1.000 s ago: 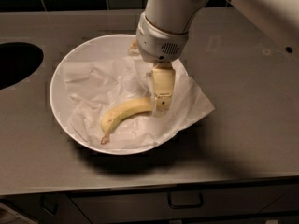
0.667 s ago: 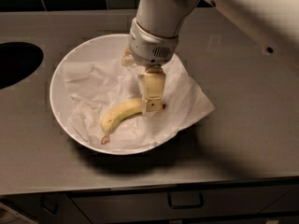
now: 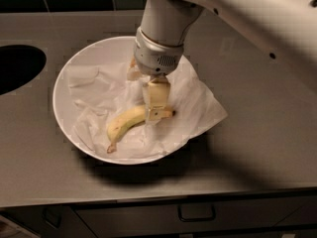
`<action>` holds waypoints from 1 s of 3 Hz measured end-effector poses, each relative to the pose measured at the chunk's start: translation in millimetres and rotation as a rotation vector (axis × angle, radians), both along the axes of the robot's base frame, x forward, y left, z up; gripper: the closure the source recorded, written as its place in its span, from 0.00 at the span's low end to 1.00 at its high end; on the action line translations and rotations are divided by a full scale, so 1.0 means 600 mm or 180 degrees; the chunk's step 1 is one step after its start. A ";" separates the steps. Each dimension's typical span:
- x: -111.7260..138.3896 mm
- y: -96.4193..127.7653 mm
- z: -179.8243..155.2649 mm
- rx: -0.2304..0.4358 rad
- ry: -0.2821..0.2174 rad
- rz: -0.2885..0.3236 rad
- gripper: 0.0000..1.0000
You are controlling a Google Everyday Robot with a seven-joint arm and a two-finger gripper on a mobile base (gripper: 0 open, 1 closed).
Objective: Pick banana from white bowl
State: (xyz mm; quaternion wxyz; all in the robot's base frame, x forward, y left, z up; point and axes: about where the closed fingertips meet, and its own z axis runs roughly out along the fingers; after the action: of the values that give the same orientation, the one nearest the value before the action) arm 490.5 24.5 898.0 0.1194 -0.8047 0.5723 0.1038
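A large, round, shallow white bowl (image 3: pixel 60 86) sits on the flat grey counter (image 3: pixel 262 152), left of its middle and about midway between the back and front edges. A sheet of crumpled white paper (image 3: pixel 200 103) lines the bowl, and one corner spills over the rim toward the counter's right edge. A small, curved yellow banana (image 3: pixel 126 124) lies on the paper in the half of the bowl nearer the front edge. Its brownish stem end points toward the front left corner and its dark tip toward the right edge.

The robot's cream-coloured two-finger gripper (image 3: pixel 155 114) reaches down from the white arm (image 3: pixel 168 19), which comes in from the back right corner. The gripper is inside the bowl, right at the dark-tip half of the banana and touching or all but touching it. The tool is open, not clenched on the fruit.

As for progress, the approach and descent look finished and the tool is set at the grasp point. The banana rests flat on the paper, not yet lifted. A confirmed grip and the lift clear of the rim appear to remain.

A dark round opening (image 3: pixel 15 68) cuts into the counter at its left edge.
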 end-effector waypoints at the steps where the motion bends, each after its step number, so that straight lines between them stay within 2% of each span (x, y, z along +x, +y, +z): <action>1: 0.004 -0.004 -0.019 -0.0012 0.0063 -0.0044 0.27; 3: 0.008 -0.020 -0.051 -0.0094 0.0060 -0.0124 0.26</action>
State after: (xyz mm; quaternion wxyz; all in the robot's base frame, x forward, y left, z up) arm 495.5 12.7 867.1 0.1041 -0.7940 0.5904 0.1006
